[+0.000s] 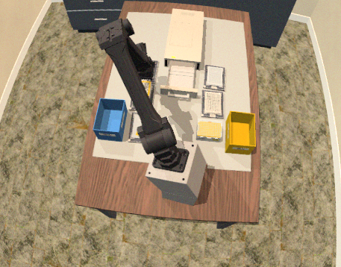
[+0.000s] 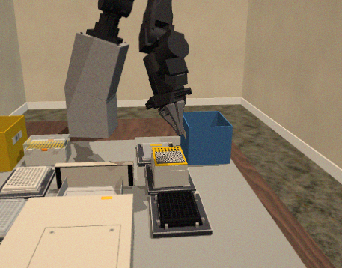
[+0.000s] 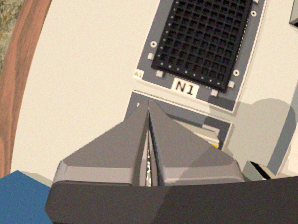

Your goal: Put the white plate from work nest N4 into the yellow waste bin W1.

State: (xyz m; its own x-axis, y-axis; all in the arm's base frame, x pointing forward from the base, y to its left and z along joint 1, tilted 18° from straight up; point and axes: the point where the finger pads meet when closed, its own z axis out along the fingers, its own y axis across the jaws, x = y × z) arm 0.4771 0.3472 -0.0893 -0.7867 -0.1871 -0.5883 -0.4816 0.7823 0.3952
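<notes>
We see the gripper (image 2: 181,131) with its fingers pressed together on nothing, the tips forming one narrow point aimed down at the bench. It hangs well apart from the yellow waste bin W1 (image 2: 5,142), on the far side of the bench from it, just beside the near wall of a blue bin (image 2: 206,146) and above the far end of a yellow-framed tip box (image 2: 168,155).

In the wrist view the closed gripper (image 3: 148,129) points toward a black plate (image 3: 206,26) in the nest marked N1, which also lies across the bench from the yellow bin.

The white plate (image 1: 213,102) rests flat in its dark nest near the yellow waste bin W1 (image 1: 239,147), apart from it and one place further from the arm's pedestal (image 1: 194,175) than the bin is. We cannot read that nest's label. A low box of yellow tips (image 1: 210,130) stands just beside the yellow bin, between the bin and the pedestal's side of the white plate. The yellow bin stands upright.
</notes>
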